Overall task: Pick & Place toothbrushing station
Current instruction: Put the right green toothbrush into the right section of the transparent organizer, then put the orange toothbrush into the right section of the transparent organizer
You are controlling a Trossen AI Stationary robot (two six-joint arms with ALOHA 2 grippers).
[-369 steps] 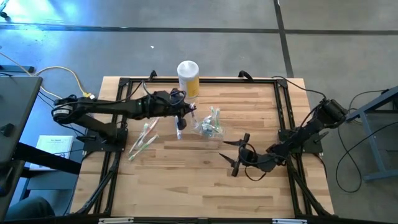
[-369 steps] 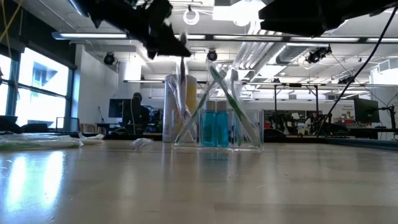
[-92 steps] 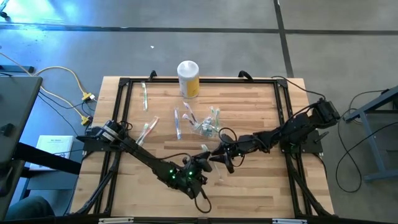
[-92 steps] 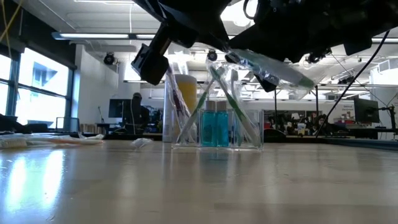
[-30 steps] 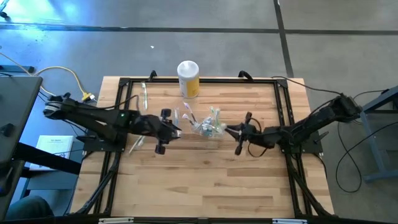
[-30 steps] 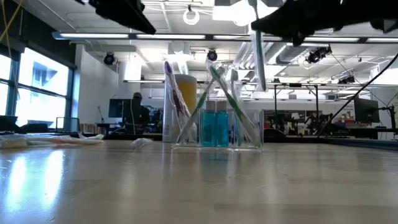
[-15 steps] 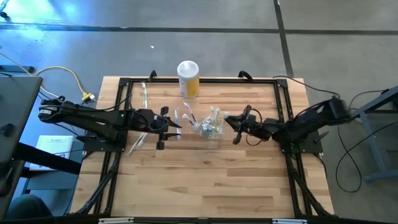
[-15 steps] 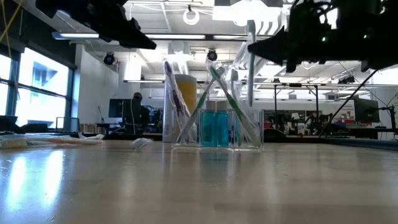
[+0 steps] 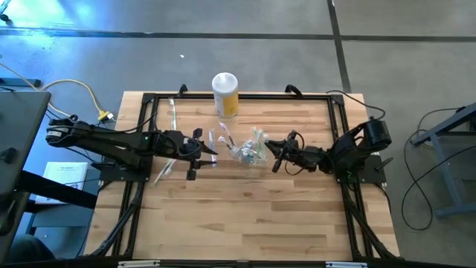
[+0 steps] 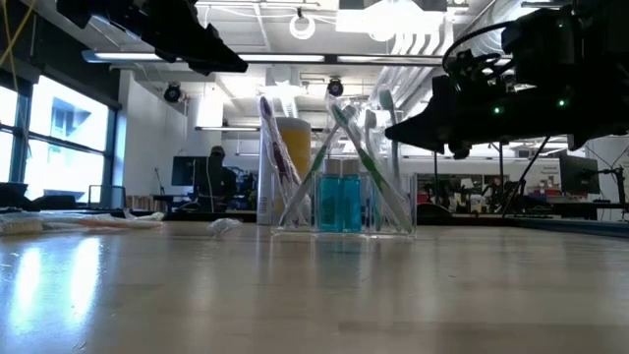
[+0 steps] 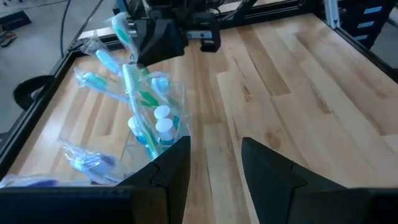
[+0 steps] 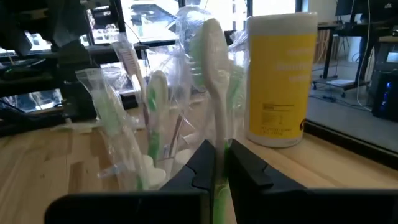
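Two arms flank the clear holder (image 9: 248,153) mid-worktop (image 9: 297,216). Right gripper (image 12: 217,163), jaws clamped on a wrapped green toothbrush (image 12: 213,74), hangs beside it; left gripper (image 11: 214,158) hovers opposite, jaws parted.

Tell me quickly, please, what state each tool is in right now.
Left tool: open, holding nothing, beside the clear holder.
Right tool: shut on a wrapped green toothbrush at the holder.
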